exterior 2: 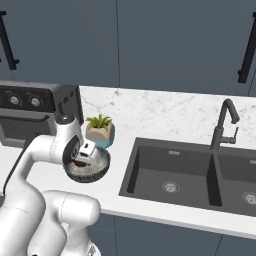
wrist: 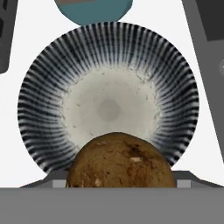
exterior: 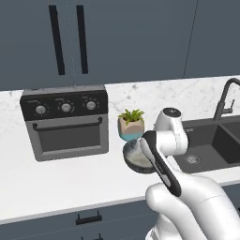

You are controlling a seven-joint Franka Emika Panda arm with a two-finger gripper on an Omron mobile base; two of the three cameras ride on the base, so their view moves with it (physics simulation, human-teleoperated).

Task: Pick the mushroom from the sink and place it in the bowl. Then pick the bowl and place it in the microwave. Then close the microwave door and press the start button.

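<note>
Mushroom: the mushroom (wrist: 120, 162) is out of the sink (exterior 2: 172, 175). In the hand view it sits low, right at the claw, with the bowl (wrist: 108, 94) under it.
Claw: the claw (exterior 2: 81, 159) is over the bowl. Its jaws stand wide, about as wide as the mushroom between them. I think it is holding the mushroom, but the tips are hidden, so I cannot tell if it has let go.
Bowl: the bowl stands on the worktop (exterior: 61, 180), about midway between the wall and the front edge, between the oven (exterior: 65, 123) and the sink. The plant pot (exterior: 131, 125) is just behind it. Inside, the bowl looks pale and bare.
Done: picking the mushroom out of the sink looks done.
In hand: I think this step is dropping the mushroom into the bowl.
Left: the bowl must go into the microwave, the door must be shut, and the start button pressed. None of that looks begun.
Worktop: it is white stone with grey marks, and the wall behind it looks the same. The grey oven with three knobs is at the left end. The dark sink with two basins and a tall tap (exterior 2: 223, 125) is at the right end. Both basins look bare but for the round drains.
Room: dark blue-grey cupboards (exterior: 70, 40) with long black handles hang above. More dark cupboards sit under the front edge.
</note>
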